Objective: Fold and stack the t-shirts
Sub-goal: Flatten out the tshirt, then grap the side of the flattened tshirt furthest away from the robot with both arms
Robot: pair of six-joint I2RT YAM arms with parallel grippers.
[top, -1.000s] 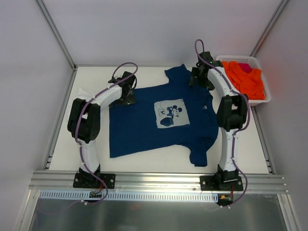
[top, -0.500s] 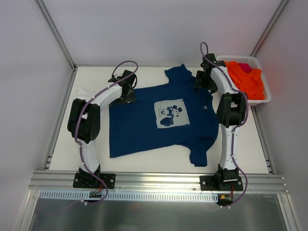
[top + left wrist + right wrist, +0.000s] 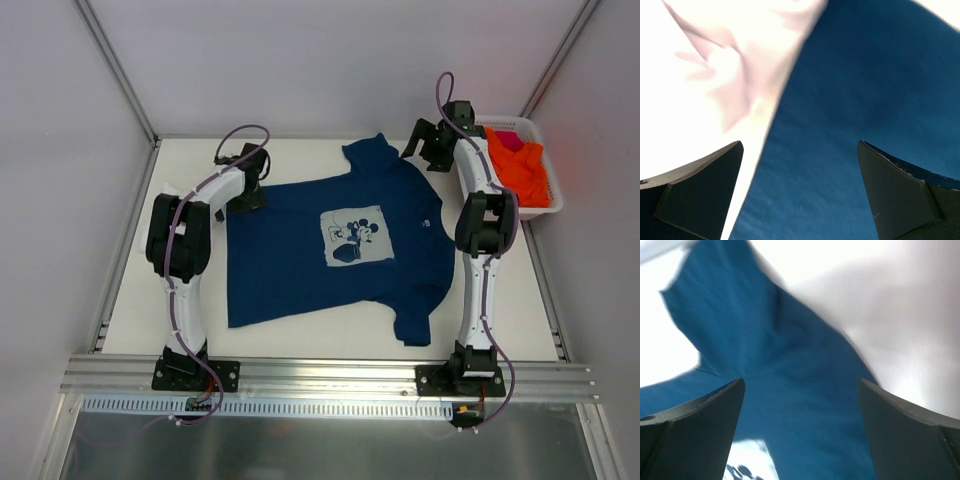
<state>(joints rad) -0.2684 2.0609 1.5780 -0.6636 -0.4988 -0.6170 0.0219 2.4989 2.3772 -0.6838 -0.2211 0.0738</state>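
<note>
As jaws gape, navy t-shirt [image 3: 300, 268] flat beneath

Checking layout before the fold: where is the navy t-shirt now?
In the top view the navy t-shirt lies spread flat mid-table, print up, between the left arm and right arm; the basket of orange clothes sits beyond its right side.

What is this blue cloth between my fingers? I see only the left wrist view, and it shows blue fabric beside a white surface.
Observer: It is a navy t-shirt, spread flat on the table with its print facing up.
Operator: Where is the other arm, please?
Observer: The right gripper hangs open near the shirt's far sleeve, holding nothing.
Operator: Is there more clothing?
Observer: Yes, a white basket at the far right corner holds orange cloth.
</note>
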